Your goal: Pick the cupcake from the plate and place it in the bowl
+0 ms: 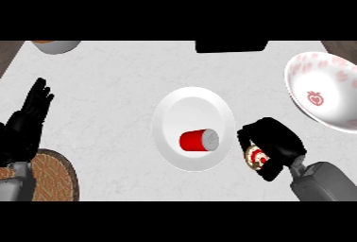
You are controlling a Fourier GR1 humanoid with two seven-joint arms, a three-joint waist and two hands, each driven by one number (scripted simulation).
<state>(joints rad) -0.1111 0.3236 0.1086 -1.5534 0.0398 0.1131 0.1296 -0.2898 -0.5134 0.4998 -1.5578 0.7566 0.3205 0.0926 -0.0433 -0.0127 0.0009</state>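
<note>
My right hand [276, 141] is curled round the cupcake [255, 158], whose red and white swirled top shows under the fingers. Hand and cupcake are just right of the white plate [169, 109], off its rim. A red can [197, 140] lies on its side in the plate. The white bowl [325, 90] with red heart marks stands at the far right, up and to the right of the hand. My left hand [28, 119] rests open at the left edge, fingers up.
A round brown woven mat [53, 176] lies at the lower left beside my left forearm. Part of another bowl [55, 46] shows at the top left. A black object [231, 46] sits at the counter's far edge.
</note>
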